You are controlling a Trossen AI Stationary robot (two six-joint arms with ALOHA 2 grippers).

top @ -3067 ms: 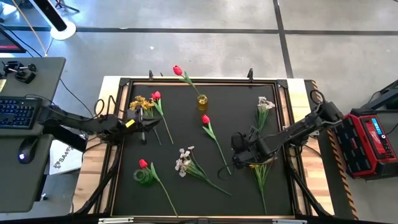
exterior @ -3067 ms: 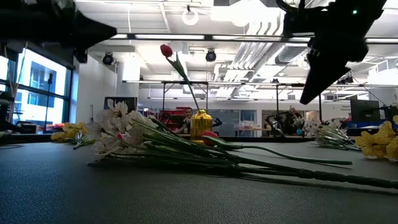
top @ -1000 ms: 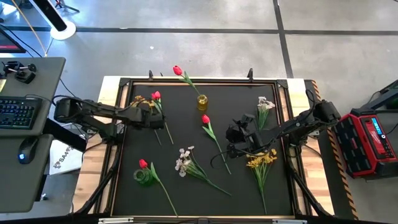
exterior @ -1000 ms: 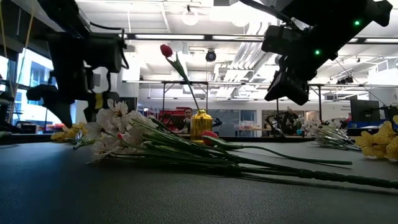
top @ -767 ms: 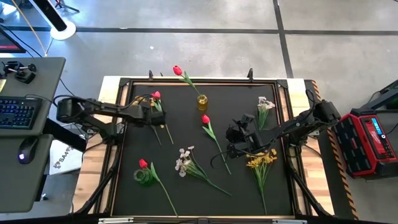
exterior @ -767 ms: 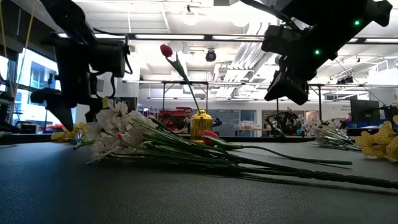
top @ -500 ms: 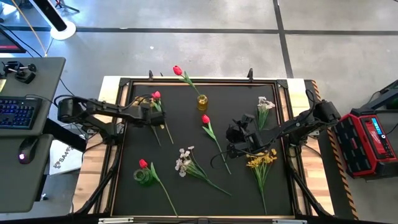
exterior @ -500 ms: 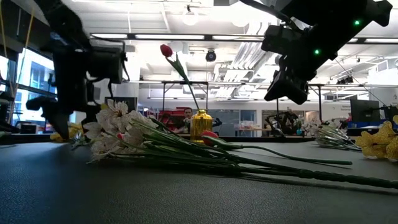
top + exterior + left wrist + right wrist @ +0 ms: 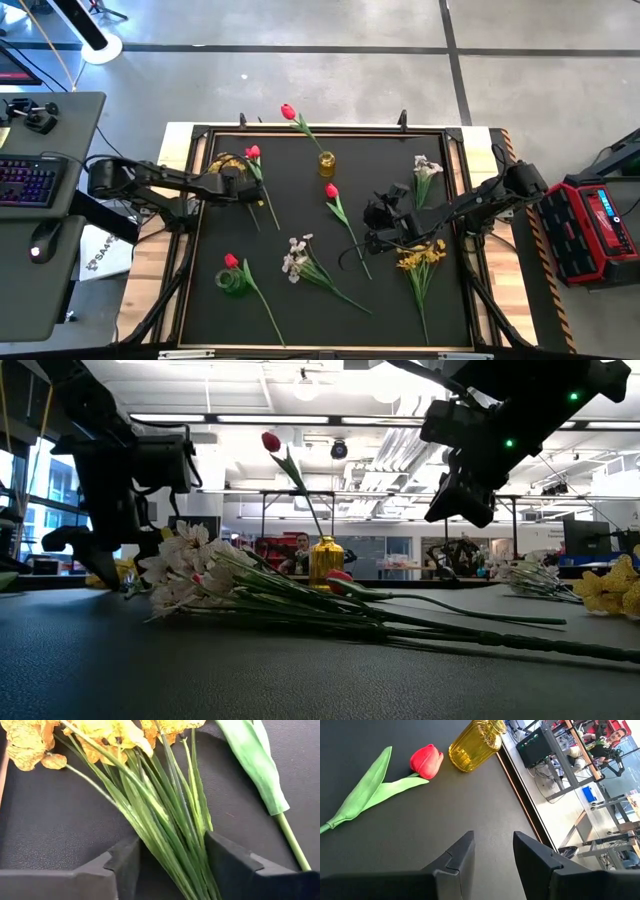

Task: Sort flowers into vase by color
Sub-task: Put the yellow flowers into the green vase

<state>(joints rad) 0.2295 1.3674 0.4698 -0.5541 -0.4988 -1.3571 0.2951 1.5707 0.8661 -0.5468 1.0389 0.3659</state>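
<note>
We're at the grasp step on the yellow bunch. Mat (image 9: 400,300) holds the whole job: loose flowers spread over it, yellow vase (image 9: 325,164) at far centre with one red tulip (image 9: 289,112) already in it, green vase (image 9: 232,284) at near left with another tulip (image 9: 231,262) in or against it; we can't tell which.

Left arm reaches in from the left edge. Left gripper (image 9: 243,182) is down at the far-left corner of the mat, on the yellow bunch (image 9: 107,730). In the left wrist view the green stems (image 9: 165,820) run straight between our fingers (image 9: 227,862), up against the right one, with a little gap on the left side only. So: jaws partly open around the stems, not clamped yet as far as we can see. A loose tulip (image 9: 252,153) lies just beside the bunch, its leaf near the right finger.

Right arm comes in from the right. Right gripper (image 9: 378,222) hovers mid-mat, jaws partly open, nothing between them. A loose tulip (image 9: 426,761) lies between it and the yellow vase.

Other strays: white spray (image 9: 296,257) near centre, second yellow bunch (image 9: 420,258) near right, pale spray (image 9: 427,167) far right.

Next move, our call: finish closing on the stems, check that the neighbour's leaf isn't pinched in, lift clear, then carry to whichever vase takes yellow. The stems are thin and splayed, so they could slip or fan out; we'd grip low and lift slowly.
</note>
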